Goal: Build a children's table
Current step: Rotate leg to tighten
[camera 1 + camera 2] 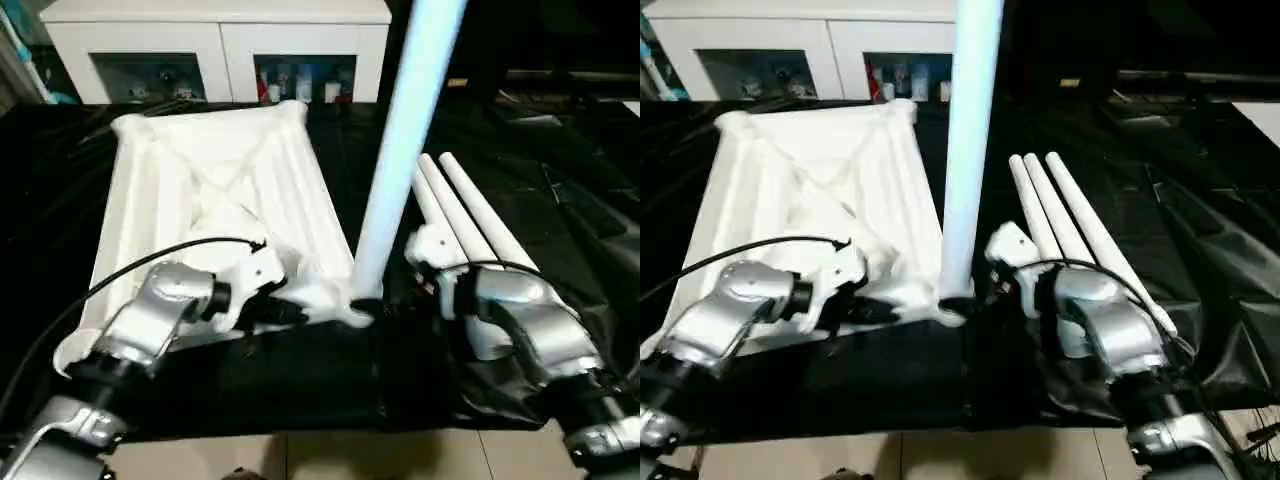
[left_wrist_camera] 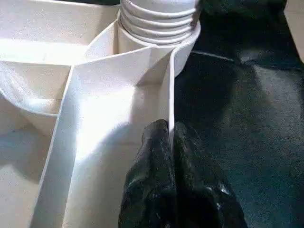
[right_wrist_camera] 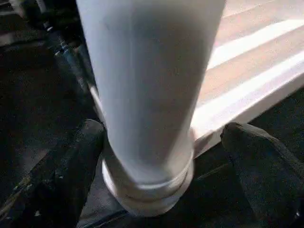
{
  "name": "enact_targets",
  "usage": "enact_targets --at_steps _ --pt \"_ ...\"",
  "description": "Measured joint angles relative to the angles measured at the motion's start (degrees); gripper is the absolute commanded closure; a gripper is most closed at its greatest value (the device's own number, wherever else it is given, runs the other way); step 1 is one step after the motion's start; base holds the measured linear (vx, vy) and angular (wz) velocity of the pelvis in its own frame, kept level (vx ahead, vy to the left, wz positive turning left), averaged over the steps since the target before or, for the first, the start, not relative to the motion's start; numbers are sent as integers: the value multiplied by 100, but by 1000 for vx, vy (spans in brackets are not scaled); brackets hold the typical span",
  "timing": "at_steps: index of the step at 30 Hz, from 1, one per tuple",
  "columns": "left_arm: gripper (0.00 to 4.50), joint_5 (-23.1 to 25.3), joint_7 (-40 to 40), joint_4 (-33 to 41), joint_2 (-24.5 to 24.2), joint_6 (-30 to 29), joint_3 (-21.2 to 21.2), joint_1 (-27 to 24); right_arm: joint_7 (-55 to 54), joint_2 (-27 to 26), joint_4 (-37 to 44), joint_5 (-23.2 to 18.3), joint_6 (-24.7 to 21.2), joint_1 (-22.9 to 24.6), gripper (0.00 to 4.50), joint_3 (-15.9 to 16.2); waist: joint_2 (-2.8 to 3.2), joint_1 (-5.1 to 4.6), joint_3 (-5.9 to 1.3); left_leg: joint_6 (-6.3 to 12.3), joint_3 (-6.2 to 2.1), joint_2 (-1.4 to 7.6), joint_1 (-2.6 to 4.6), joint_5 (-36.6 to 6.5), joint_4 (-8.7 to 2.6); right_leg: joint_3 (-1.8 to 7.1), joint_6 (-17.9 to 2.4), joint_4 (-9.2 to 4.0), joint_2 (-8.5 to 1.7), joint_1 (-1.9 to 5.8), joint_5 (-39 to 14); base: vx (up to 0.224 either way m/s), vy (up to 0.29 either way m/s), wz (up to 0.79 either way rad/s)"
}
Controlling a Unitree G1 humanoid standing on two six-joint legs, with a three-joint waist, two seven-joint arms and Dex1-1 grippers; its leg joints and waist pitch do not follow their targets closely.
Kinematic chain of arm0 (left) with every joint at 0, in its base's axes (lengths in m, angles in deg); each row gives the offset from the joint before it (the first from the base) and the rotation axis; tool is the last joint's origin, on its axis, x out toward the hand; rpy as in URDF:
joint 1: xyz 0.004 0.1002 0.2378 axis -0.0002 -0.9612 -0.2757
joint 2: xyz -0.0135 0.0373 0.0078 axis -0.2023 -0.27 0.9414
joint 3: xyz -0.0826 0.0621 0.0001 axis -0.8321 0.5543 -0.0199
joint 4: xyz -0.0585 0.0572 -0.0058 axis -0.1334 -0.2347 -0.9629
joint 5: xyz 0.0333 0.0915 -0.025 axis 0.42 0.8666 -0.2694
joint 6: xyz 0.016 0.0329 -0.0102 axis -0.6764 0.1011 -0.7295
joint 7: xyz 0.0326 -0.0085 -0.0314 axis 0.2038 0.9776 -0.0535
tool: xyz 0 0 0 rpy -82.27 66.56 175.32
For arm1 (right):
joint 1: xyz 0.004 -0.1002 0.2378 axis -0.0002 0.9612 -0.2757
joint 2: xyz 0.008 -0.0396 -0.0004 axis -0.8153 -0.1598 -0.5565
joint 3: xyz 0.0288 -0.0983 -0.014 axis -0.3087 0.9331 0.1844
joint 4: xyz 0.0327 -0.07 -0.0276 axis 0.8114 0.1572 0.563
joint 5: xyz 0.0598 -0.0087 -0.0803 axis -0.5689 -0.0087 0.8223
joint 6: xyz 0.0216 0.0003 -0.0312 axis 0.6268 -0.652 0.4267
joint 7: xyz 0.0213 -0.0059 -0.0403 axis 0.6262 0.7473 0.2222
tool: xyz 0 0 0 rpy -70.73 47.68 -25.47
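While the white tapered tube leg (image 1: 400, 150) stood socketed, the ribbed white plastic tabletop (image 1: 200, 180) was steadied by the clenched left end effector (image 2: 170, 137); the right end effector (image 3: 161, 142) was spread, released.

A white cabinet (image 1: 215, 40) (glass doors) stands behind the black-sheeted work table (image 1: 560, 200).

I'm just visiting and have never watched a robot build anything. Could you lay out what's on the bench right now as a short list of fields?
tabletop: white tabletop lying ribbed side up on the black sheet
standing leg: one white leg upright in the near corner socket
spare legs: three legs lying side by side, beside the tabletop
left gripper: left gripper, jaws shut on a rib of the tabletop
right gripper: right gripper, jaws open on either side of the standing leg, not touching it
background: white cabinet
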Motion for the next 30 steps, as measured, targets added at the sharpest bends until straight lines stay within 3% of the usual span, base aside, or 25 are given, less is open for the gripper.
enact_targets --at_steps 20,26,30 --pt "450 -1 41 95 -66 -24 -12 -61 48 -117 -47 43 5 -18 178 92 -12 -10 7 2 -1 2 0 -1 14 0 0 14 0 0 0 0 0 0" --pt "450 -2 -6 98 -49 -110 -48 -71 -107 -251 -144 58 33 -19 187 53 -18 -33 4 2 -1 3 6 -1 19 1 -1 22 0 4 1 0 0 0" --pt "450 121 -540 -116 244 -273 -122 84 -808 -586 -490 133 23 -79 189 -191 -18 -78 4 -19 -1 7 14 -10 54 6 -19 50 0 10 13 0 0 0"
